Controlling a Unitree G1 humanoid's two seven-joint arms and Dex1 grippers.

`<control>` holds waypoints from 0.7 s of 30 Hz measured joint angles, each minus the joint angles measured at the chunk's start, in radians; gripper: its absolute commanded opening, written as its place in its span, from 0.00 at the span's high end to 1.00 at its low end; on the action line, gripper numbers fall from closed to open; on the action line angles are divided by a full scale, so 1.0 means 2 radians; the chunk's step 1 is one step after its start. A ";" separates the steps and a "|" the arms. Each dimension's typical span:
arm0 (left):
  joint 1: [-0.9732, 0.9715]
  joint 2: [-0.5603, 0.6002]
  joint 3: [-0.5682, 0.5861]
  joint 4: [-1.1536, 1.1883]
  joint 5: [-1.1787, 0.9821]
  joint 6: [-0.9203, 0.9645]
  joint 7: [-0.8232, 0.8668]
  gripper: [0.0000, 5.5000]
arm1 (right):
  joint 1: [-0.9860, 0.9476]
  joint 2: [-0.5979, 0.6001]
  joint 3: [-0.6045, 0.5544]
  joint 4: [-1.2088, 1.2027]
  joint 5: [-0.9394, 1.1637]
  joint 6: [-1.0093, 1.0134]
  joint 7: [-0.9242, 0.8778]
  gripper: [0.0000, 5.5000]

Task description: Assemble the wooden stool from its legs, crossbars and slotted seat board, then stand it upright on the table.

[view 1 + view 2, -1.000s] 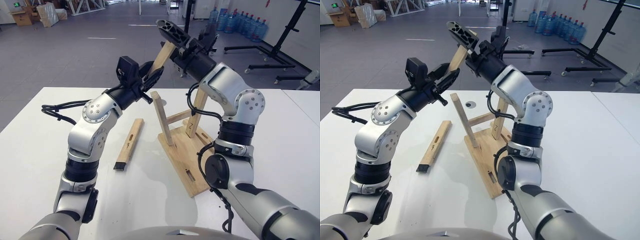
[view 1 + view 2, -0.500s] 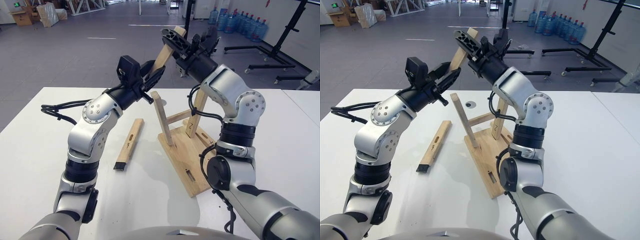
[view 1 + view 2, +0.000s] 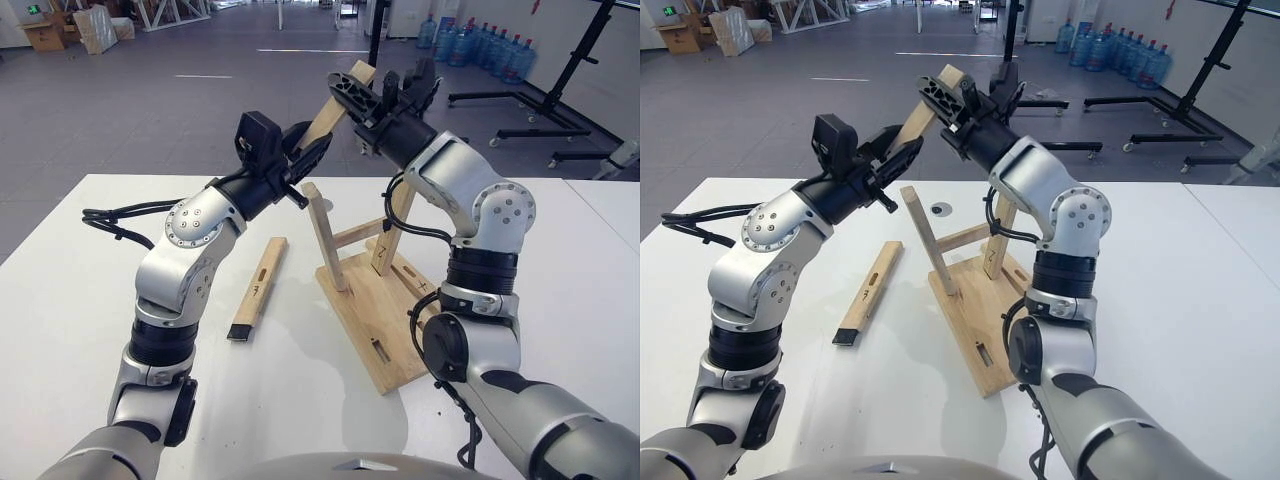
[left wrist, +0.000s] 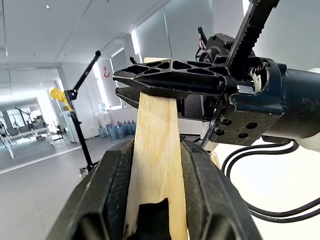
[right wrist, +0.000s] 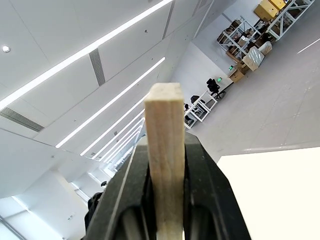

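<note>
A wooden leg (image 3: 322, 122) hangs tilted in the air above the table's far side, held at both ends. My left gripper (image 3: 312, 143) is shut on its lower end, and the left wrist view has the wood (image 4: 156, 150) between both fingers (image 4: 115, 175). My right gripper (image 3: 343, 88) is shut near the upper end, whose tip (image 5: 165, 110) sticks out past the jaws. The slotted seat board (image 3: 370, 310) lies flat on the table. Two legs (image 3: 325, 235) (image 3: 392, 225) stand in it, joined by a crossbar (image 3: 357, 235). Another slotted leg (image 3: 258, 285) lies loose to its left.
The white table (image 3: 80, 300) has free room at the left and the front. A small grey disc (image 3: 940, 209) lies near its far edge. Open floor with black stands and water bottles lies beyond.
My right gripper has slid down along the raised leg, so the leg's top end now sticks out past its fingers. The left arm and the parts on the table have stayed put.
</note>
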 measured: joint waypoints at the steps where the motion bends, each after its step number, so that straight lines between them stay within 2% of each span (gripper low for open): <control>1: 0.004 -0.001 0.000 0.000 -0.009 0.006 -0.003 0.65 | 0.001 -0.002 0.000 -0.002 -0.003 0.000 0.005 0.93; 7: 0.010 -0.006 0.004 -0.007 -0.026 0.016 -0.008 0.50 | 0.004 -0.007 0.005 -0.011 -0.016 -0.008 0.019 0.93; 11: 0.006 -0.005 0.047 -0.027 -0.059 0.026 0.002 0.41 | -0.004 -0.022 -0.008 -0.002 -0.016 -0.015 0.026 0.93; 14: -0.011 0.004 0.126 -0.034 -0.111 0.050 0.031 0.35 | -0.031 -0.082 -0.036 0.014 -0.015 -0.017 0.044 0.93; 16: -0.028 0.010 0.194 -0.031 -0.155 0.062 0.069 0.34 | -0.048 -0.140 -0.064 0.017 -0.013 -0.014 0.056 0.93; 18: -0.046 0.008 0.280 -0.009 -0.233 0.073 0.132 0.34 | -0.053 -0.219 -0.093 0.018 -0.009 0.003 0.068 0.93; 19: -0.048 0.008 0.304 -0.001 -0.256 0.075 0.151 0.34 | -0.053 -0.247 -0.103 0.020 -0.011 0.008 0.076 0.93; 21: -0.036 0.009 0.349 0.010 -0.296 0.078 0.193 0.34 | -0.036 -0.343 -0.117 0.021 -0.043 0.022 0.123 0.93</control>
